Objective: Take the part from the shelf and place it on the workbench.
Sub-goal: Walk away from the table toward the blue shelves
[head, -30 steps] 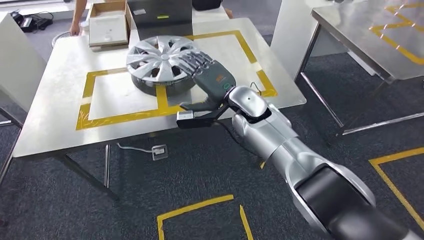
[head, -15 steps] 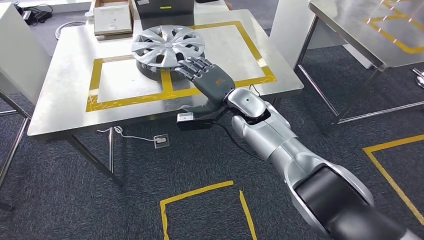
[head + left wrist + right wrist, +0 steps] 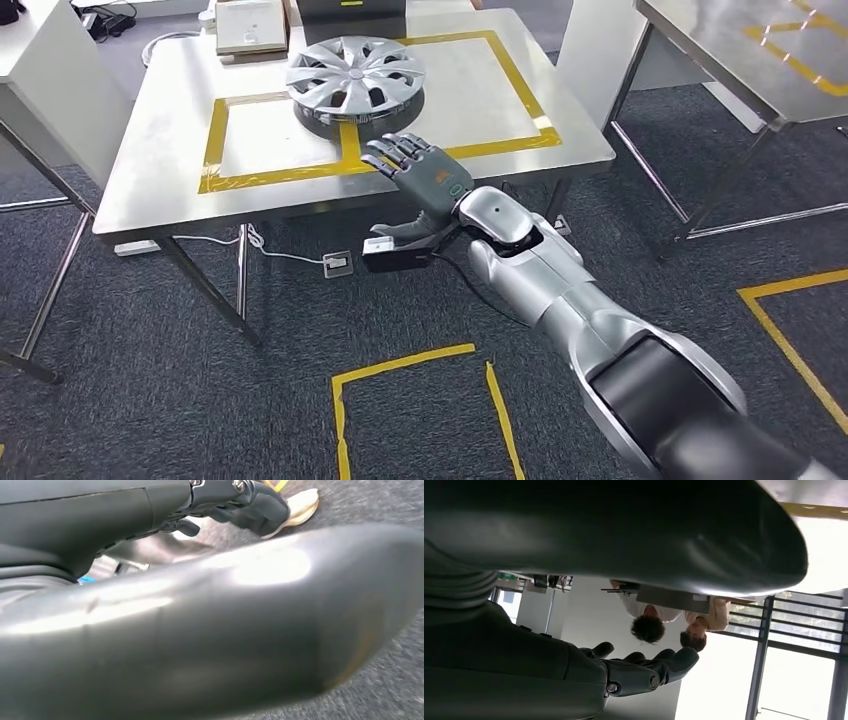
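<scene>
Silver hubcap (image 3: pixel 355 77) lies flat on workbench (image 3: pixel 160 160).

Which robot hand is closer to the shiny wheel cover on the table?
The right hand. It hovers open over the table's near edge, just short of the wheel cover. The left hand hangs down by the carpet floor, away from the table.

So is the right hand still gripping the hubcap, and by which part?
No. The right hand holds nothing: its fingers are spread over the table edge, apart from the hubcap, which sits on the workbench.
</scene>
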Robot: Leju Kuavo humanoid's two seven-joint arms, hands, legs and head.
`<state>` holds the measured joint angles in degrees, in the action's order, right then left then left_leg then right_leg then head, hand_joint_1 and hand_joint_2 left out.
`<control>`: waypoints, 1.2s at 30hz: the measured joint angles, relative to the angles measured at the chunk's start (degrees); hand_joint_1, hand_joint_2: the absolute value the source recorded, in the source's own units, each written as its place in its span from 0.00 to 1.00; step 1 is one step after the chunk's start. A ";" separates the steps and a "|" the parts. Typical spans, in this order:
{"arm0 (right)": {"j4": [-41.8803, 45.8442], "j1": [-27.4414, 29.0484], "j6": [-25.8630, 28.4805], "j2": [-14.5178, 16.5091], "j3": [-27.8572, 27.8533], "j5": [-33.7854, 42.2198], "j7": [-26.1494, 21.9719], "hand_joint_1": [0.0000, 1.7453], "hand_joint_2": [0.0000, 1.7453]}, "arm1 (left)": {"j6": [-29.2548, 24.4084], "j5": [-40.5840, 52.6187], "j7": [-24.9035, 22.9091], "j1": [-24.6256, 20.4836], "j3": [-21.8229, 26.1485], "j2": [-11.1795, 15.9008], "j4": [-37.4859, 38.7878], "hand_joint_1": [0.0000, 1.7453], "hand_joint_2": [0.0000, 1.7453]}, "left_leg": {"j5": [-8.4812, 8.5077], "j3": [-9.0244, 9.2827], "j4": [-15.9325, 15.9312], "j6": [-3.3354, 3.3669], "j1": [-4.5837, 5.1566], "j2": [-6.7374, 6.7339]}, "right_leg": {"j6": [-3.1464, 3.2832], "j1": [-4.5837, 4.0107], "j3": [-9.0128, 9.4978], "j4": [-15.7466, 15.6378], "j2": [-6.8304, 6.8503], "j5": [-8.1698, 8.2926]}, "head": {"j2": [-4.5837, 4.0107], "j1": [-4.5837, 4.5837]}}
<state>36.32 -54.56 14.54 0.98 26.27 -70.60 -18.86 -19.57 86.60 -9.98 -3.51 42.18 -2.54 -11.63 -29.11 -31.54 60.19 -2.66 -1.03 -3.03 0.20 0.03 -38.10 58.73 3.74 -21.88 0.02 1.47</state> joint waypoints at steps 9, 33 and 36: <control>-1.73 1.18 -0.68 -0.40 0.01 0.17 0.49 0.00 0.00 | 0.54 0.00 -0.19 0.43 -1.45 0.01 0.00 0.00 0.00 | 3.74 -4.46 -0.08 3.79 0.51 4.41 | -1.34 0.08 -5.24 16.51 -3.33 -10.58 | 0.00 0.26; -3.46 1.56 -2.85 -0.17 -0.94 1.54 0.44 0.00 1.00 | 2.85 -0.07 4.09 0.57 -2.84 -0.39 0.02 0.00 1.00 | 1.89 -2.01 -0.26 1.04 -0.54 3.58 | 0.35 -0.28 2.49 -0.03 -3.06 -2.49 | 0.00 -0.08; -3.63 1.97 -4.14 -0.15 -1.72 2.84 1.23 0.00 1.00 | 3.44 -0.35 5.06 0.68 -3.26 -0.51 -0.01 0.00 1.00 | 2.10 -2.13 -0.30 1.66 -0.49 3.60 | 1.52 -0.32 2.46 -0.35 -3.09 -2.36 | 0.00 -0.08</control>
<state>32.69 -52.59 10.40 0.84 24.54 -67.77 -17.63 -16.14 86.25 -4.92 -2.83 38.92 -3.05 -11.63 -27.01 -33.68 59.89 -1.00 -1.51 0.57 1.72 -0.29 -35.64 58.38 0.64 -24.24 0.02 1.39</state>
